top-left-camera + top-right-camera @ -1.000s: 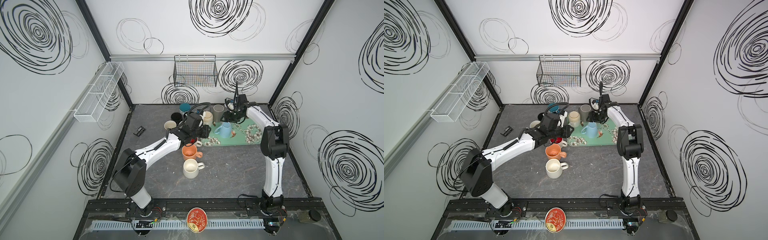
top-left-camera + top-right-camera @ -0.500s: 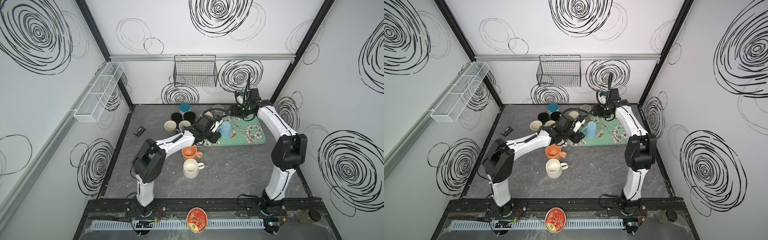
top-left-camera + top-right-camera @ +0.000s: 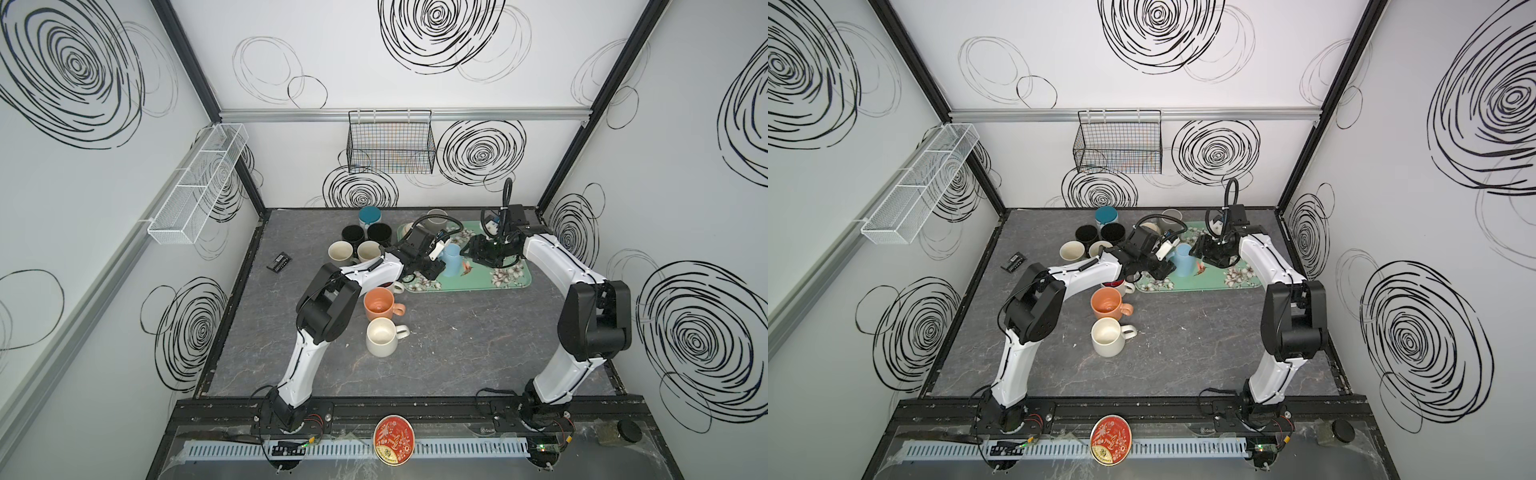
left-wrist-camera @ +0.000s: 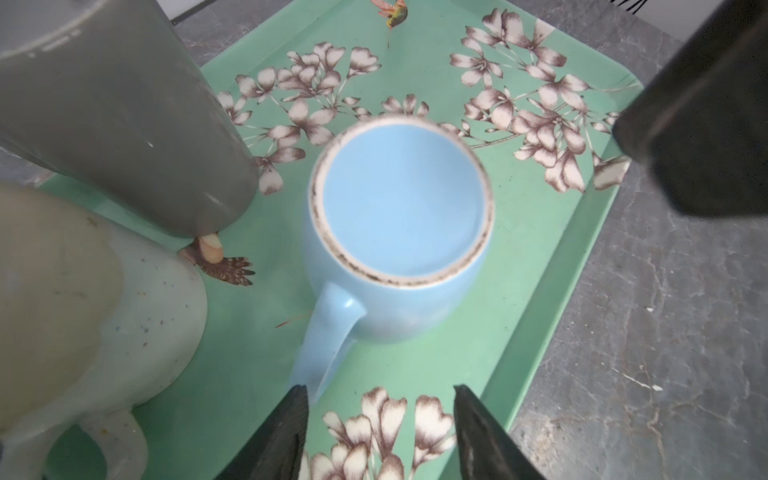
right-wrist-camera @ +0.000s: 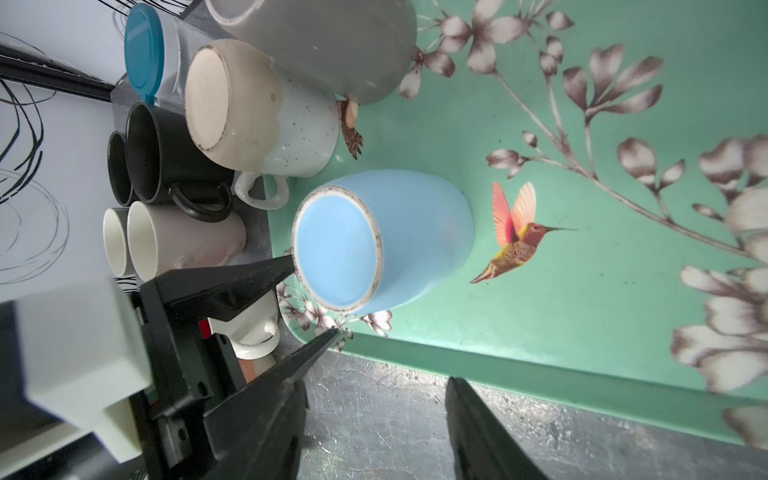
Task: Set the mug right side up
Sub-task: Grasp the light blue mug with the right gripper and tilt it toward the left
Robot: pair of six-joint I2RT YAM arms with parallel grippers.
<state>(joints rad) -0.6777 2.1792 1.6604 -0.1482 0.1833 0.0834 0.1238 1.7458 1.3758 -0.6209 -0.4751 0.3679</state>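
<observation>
Closed in on base-up mug [image 4: 399,232] with left tool [image 4: 378,390] and right tool [image 5: 374,382], both spread and empty. Not yet gripped; flip outstanding.

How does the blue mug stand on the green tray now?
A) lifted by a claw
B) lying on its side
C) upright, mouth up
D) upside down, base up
D: the mug shows its flat, ringed base on top and rests on the tray.
</observation>
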